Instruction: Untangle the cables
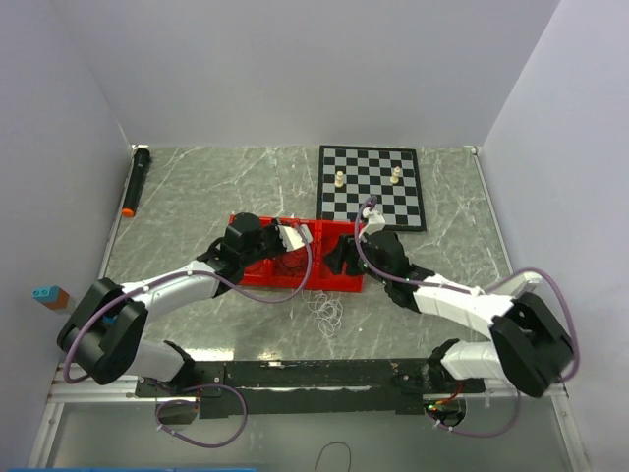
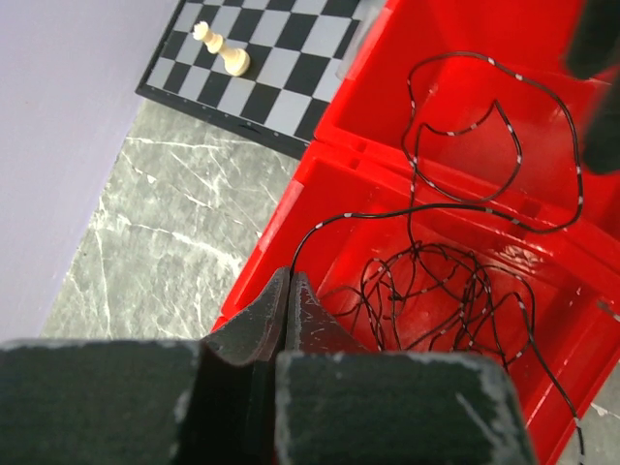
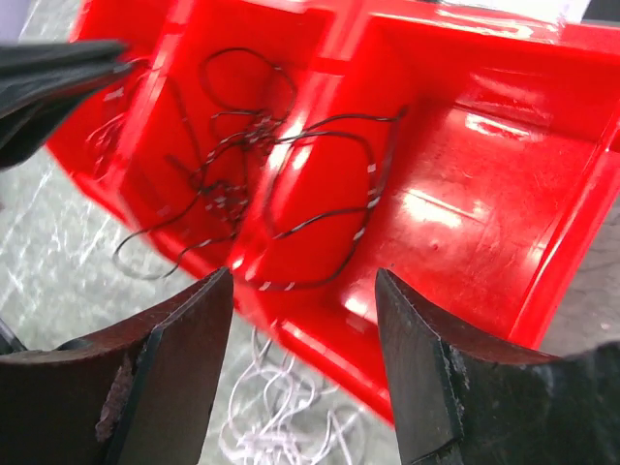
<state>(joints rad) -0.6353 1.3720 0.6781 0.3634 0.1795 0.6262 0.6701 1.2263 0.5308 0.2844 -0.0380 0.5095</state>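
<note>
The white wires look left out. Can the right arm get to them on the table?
Probably yes. The right gripper is open, and the white cable bunch lies on the table close beside it, outside the red tray, with nothing covering it.

My left arm (image 1: 177, 287) stretches forward and inward from its base, and my left gripper (image 2: 289, 279) points more sideways than down with its fingers pressed flat together. My right arm (image 1: 457, 300) folds in from the opposite side, and my right gripper (image 3: 305, 283) tilts downward with its jaws wide apart.
</note>
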